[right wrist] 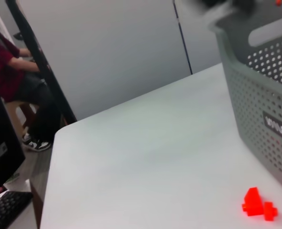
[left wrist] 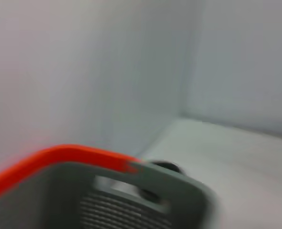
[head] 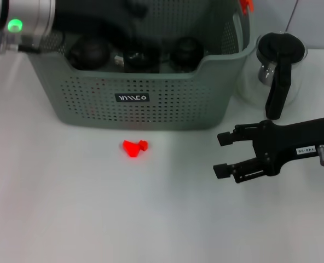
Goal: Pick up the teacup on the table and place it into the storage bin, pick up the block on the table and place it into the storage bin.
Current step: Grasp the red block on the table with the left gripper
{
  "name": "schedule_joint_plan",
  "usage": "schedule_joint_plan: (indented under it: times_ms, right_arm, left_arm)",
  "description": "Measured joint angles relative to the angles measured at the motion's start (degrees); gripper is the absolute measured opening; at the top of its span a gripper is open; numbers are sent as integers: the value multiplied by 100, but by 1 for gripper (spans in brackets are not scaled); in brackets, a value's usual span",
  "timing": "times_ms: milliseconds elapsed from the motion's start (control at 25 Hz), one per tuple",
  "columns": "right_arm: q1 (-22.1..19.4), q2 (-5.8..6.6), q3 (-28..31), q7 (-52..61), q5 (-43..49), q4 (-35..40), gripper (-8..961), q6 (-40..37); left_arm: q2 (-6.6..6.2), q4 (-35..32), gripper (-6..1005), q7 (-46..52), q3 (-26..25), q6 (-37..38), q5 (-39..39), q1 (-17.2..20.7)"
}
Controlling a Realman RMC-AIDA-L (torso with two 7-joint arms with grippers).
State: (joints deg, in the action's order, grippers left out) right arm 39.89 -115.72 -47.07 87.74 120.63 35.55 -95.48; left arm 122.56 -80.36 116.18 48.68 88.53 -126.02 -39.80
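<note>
Table (head: pixel 69 219) first: white top, w/ the storage bin (head: pixel 145 93) at its far side. That grey-green perforated basket has dark round things inside, but you can't make out from the head view whether one is the teacup. The left arm (head: pixel 19 22) is over the bin's left rear corner; its gripper is a dark blur, but it's spread, not pinching anything. Its wrist view gives only the bin rim and orange handle clip (left wrist: pixel 60 155), smeared. Judgement: teacup step is at or near the drop, block step not yet begun.

Glass pitcher (head: pixel 277 71) w/ black handle stands just beside the bin's right end; not yours to move.

Right gripper (head: pixel 222 154) sits low over the table, right of centre, fingers spread, nothing between them, pointing toward the block.

Red block (head: pixel 134 148) lies on the table just in front of the bin's front wall, apart from it, well left of the right gripper. Next you'd prob. need to bring the left gripper down, straddle the block, close. It's small and lumpy, so centre it well.
</note>
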Motion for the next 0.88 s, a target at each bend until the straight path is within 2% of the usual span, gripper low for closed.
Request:
schedule_joint_plan:
  times_ms: [40, 120, 320, 520, 760, 880]
  right_arm:
    - [0, -8, 18, 28, 5, 0, 924, 50]
    - [19, -15, 16, 123, 37, -1, 924, 117]
    - [4, -31, -51, 300, 143, -43, 924, 207]
    - [-37, -23, -73, 463, 203, -50, 923, 205]
    - [-7, -53, -91, 700, 208, -56, 923, 276]
    - [-2, -74, -144, 722, 208, -57, 923, 300]
  left_arm:
    - [86, -433, 866, -170, 255, 335, 17, 276]
    - [136, -986, 916, -331, 783, 777, -2, 688]
    - [187, -1213, 946, -777, 1323, 957, -90, 1163]
    - [192, -1056, 944, -1391, 1501, 1091, -492, 1150]
    - [172, -1013, 941, -1898, 1937, 836, -1372, 895]
    - [150, -791, 940, -2009, 2140, 565, -1804, 735]
